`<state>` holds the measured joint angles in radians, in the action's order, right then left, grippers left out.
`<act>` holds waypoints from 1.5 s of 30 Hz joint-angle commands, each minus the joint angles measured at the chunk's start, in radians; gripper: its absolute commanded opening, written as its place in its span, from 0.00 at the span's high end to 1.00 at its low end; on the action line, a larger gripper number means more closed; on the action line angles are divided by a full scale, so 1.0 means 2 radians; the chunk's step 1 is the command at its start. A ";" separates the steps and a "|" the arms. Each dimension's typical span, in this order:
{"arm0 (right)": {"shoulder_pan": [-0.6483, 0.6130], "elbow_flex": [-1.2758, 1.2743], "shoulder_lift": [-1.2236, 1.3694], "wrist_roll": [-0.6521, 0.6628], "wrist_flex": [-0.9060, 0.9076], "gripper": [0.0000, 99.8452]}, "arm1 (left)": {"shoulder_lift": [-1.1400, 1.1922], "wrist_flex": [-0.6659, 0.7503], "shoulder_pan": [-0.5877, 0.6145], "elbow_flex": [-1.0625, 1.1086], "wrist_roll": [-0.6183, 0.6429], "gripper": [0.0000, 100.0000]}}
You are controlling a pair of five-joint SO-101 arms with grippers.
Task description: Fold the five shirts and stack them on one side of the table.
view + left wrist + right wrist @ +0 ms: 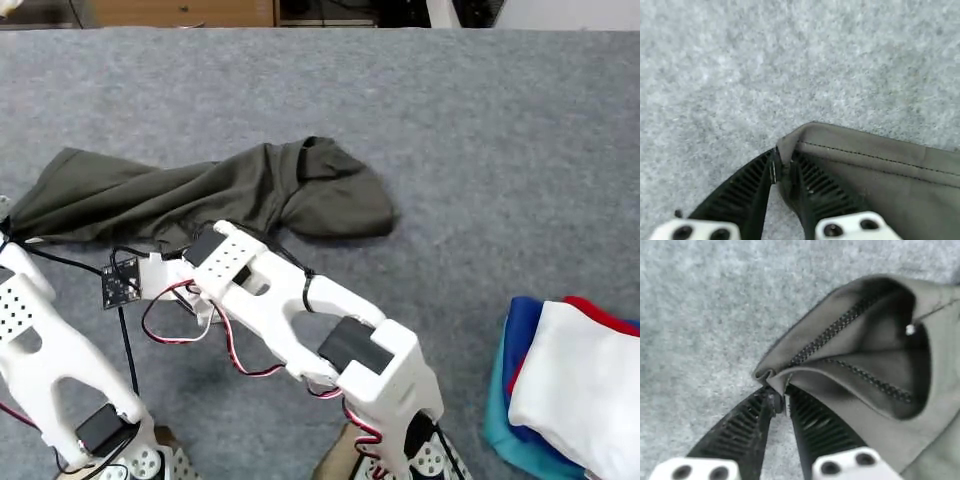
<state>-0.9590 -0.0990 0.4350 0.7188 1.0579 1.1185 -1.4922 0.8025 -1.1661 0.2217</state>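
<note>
While left pincer (782,162), right pincer (780,392) clamp one olive shirt (200,195) (one stack (575,390) apart).

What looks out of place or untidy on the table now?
The dark green shirt lies bunched and twisted on the grey table, not flat. The left hand and the right hand each pinch an edge of it. The folded stack has offset layers.

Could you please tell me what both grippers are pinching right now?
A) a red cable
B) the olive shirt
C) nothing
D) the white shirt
B: the left gripper and the right gripper are each shut on an edge of the olive shirt.
</note>
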 commanded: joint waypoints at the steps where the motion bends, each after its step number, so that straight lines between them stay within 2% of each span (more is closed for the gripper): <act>1: 0.020 0.013 -0.008 -0.038 0.008 1.00 | -0.003 0.011 0.006 -0.017 -0.001 0.98; 6: 0.085 0.033 -0.089 -0.081 0.035 1.00 | -0.003 0.012 0.005 -0.017 -0.001 0.98; 13: 0.155 0.066 -0.311 -0.133 0.084 1.00 | -0.008 0.002 -0.008 -0.018 -0.002 0.98; 15: 0.173 0.069 -0.382 -0.144 0.087 1.00 | -0.016 -0.028 -0.025 -0.045 -0.004 0.98; 19: 0.217 0.069 -0.512 -0.160 0.084 1.00 | -0.055 -0.133 -0.062 -0.169 -0.005 0.98; 21: 0.241 0.069 -0.565 -0.163 0.084 1.00 | -0.075 -0.137 -0.074 -0.209 -0.014 0.98; 27: 0.330 0.107 -0.661 -0.164 0.107 1.00 | -0.217 -0.136 -0.091 -0.199 -0.053 0.98; 32: 0.379 0.176 -0.672 -0.160 0.140 1.00 | -0.374 -0.136 -0.130 -0.107 -0.057 0.98; 36: 0.363 0.159 -0.666 -0.164 0.176 1.00 | -0.473 -0.134 -0.161 0.012 -0.073 0.98; 41: 0.227 0.028 -0.620 -0.164 0.183 0.99 | -0.487 -0.120 -0.144 0.138 -0.075 0.98; 45: 0.116 -0.065 -0.578 -0.172 0.163 0.97 | -0.472 -0.031 -0.087 0.213 -0.075 0.98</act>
<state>-0.5754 -0.1250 -0.7664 0.3905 1.4231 0.1903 -1.6701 0.5539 -0.8178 0.0790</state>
